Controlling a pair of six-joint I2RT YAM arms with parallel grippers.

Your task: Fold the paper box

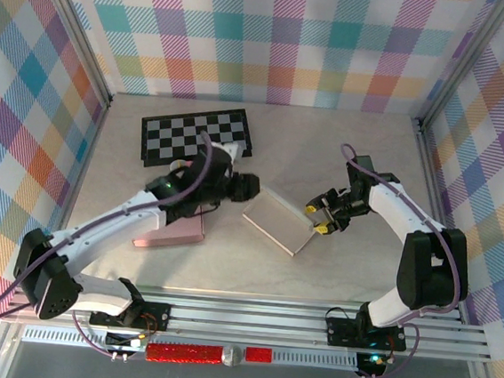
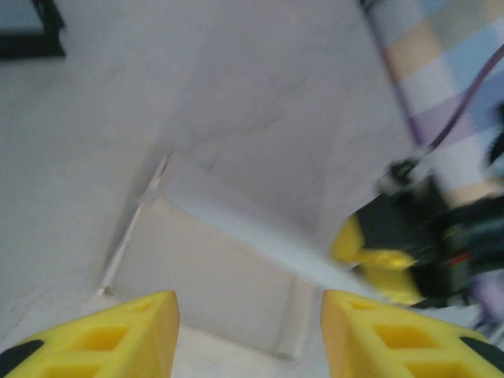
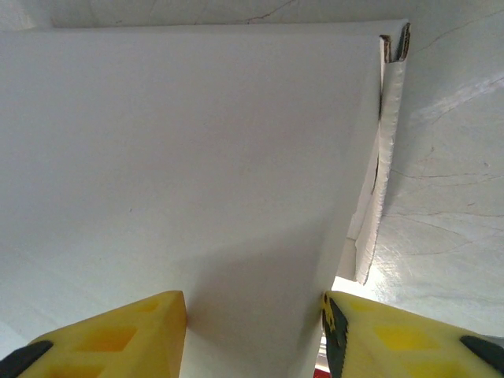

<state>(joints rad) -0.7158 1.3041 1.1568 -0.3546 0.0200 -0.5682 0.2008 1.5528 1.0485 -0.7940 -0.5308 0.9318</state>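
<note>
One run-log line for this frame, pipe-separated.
paper box on table between arms | left jaws open, facing box | right jaws open, box panel between them | checkerboard behind left arm

Top view: high above, looking down on the whole worktop (image 1: 353,154). Both wrist views: left higher up, right low and close, facing the paper box (image 1: 280,220) from opposite sides.

We see the yellow left fingers (image 2: 126,335) spread apart at the bottom edge. Beyond them the white paper box (image 2: 213,276) lies on the pale desk (image 2: 260,94), with the blurred right fingers (image 2: 370,252) at its right edge. A dark board (image 2: 27,31) corner sits top left.
</note>
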